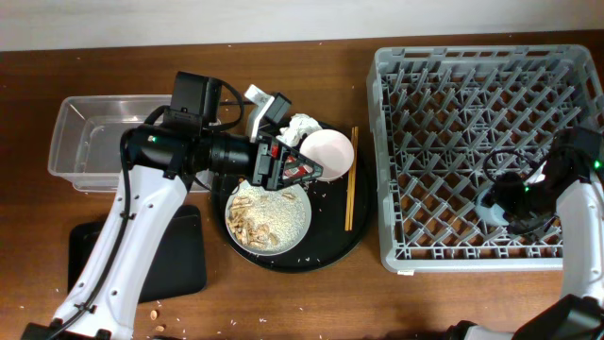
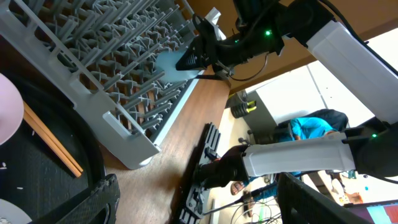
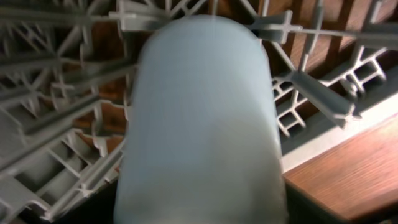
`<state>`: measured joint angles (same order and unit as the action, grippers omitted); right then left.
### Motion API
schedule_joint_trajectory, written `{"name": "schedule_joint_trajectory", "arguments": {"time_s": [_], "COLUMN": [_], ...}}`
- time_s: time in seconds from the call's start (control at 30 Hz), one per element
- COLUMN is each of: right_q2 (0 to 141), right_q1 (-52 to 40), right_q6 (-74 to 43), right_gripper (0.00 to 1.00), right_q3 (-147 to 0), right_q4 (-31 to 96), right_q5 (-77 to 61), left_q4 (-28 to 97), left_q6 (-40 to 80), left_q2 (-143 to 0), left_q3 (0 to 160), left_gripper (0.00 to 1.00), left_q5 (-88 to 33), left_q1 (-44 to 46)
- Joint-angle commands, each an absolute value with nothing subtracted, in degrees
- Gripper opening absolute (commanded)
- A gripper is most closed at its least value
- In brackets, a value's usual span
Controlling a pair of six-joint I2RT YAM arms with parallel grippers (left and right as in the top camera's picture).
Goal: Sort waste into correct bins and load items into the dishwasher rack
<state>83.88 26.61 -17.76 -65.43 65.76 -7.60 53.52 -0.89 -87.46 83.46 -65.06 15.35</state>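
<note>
My left gripper (image 1: 288,170) hovers open over the large round black tray, beside a red snack wrapper (image 1: 294,174); nothing lies between its fingers in the left wrist view (image 2: 208,208). A small white bowl (image 1: 328,151) lies tipped by a crumpled white tissue (image 1: 300,127). A pale grey bowl (image 1: 269,215) holds beige food scraps. Wooden chopsticks (image 1: 349,179) lie on the tray's right side. My right gripper (image 1: 512,203) is opening at the light-blue cup (image 3: 199,124), low inside the dishwasher rack (image 1: 481,104) near its front right. The carrot is out of view.
The clear tub (image 1: 94,142) stands at the far left. The shallow black tray (image 1: 184,255) lies at the front left, partly under my left arm. The large round black tray (image 1: 330,247) sits between them and the rack. Crumbs (image 1: 156,307) lie on the table's front.
</note>
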Motion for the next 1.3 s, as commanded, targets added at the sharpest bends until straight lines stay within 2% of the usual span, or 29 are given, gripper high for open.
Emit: {"name": "schedule_joint_trajectory", "arguments": {"time_s": [0.0,0.03,0.07,0.13,0.17,0.2,0.23,0.27,0.33,0.37,0.43,0.5,0.73,0.8,0.97,1.0,1.03,1.07,1.1,1.13,1.27], "right_q2": [83.15,81.67,78.78,72.23,71.29,73.23,76.12,80.05,92.01,97.97,107.63,111.94,108.29,105.14,109.60,110.76,111.94,112.46,112.62,112.51,103.68], "right_q1": [26.96,26.65,24.77,13.82,6.00,-4.73,-10.33,-14.76,-22.41,-24.10,-23.99,-23.99,-24.03,-23.92,-24.10,-24.10,-24.10,-24.14,-24.14,-24.14,-23.70], "right_q6": [-16.34,-14.00,-10.94,-7.25,-7.46,-11.20,-14.68,-17.78,-23.94,-29.93,-32.03,-32.01,-28.75,-28.77,-28.80,-28.86,-29.02,-29.32,-29.47,-29.45,-28.73], "right_gripper": [0.89,0.89,0.88,0.87,0.83,0.77,0.75,0.72,0.59,0.55,0.55,0.55,0.56,0.63,0.62,0.58,0.49,0.37,0.18,0.05,0.04], "right_q3": [-69.45,-72.62,-75.61,-76.84,-76.84,-76.47,-76.29,-76.29,-76.29,-76.31,-76.31,-76.31,-77.54,-77.58,-76.49,-76.49,-76.49,-76.47,-76.47,-76.49,-78.08], "right_q4": [68.29,70.04,70.72,66.87,63.88,60.69,58.78,56.69,48.10,44.93,36.84,34.81,36.99,37.15,36.51,35.57,34.44,34.24,34.65,34.63,36.82], "right_q5": [-9.96,-13.58,-20.23,-27.38,-26.02,-19.66,-14.26,-12.03,-10.00,-3.90,-2.74,-1.45,-1.43,-1.17,-0.84,-1.19,-3.36,-4.73,-4.73,-4.71,-2.44], "left_q4": [54.04,54.78,55.86,56.36,56.58,59.72,63.42,67.07,70.19,71.05,72.90,72.97,72.97,72.99,72.99,72.99,72.99,72.99,72.99,72.99,73.01], "left_q6": [-1.56,-1.56,-1.56,-1.54,-1.15,2.42,2.72,4.14,4.29,4.29,4.29,4.29,4.29,4.29,4.29,4.29,4.29,4.29,4.29,4.29,4.29], "left_q2": [-87.42,-87.42,-87.42,-87.37,-86.83,-84.33,-81.95,-78.91,-71.96,-69.06,-65.28,-64.60,-64.64,-64.64,-64.64,-64.64,-64.64,-64.64,-64.64,-64.64,-64.64], "left_q3": [83.57,83.57,83.57,83.59,83.66,84.44,85.71,87.11,87.48,87.48,87.48,87.48,87.48,87.48,87.48,87.48,87.48,87.48,87.48,87.48,87.48], "left_gripper": [0.85,0.87,0.99,0.99,0.99,0.99,0.99,0.99,0.99,0.99,0.99,0.99,0.99,0.99,0.99,0.99,0.99,0.99,0.99,0.99,0.99], "left_q5": [-62.83,-58.70,-53.15,-50.06,-48.82,-36.75,-27.53,-18.57,-9.04,-6.57,-4.84,-4.86,-4.86,-4.86,-4.86,-4.86,-4.86,-4.86,-4.86,-4.86,-4.86], "left_q1": [15.38,15.40,15.40,15.55,15.42,15.42,15.42,15.42,15.42,15.42,15.44,15.44,15.44,15.44,15.44,15.44,15.44,15.44,15.44,15.44,15.44]}}
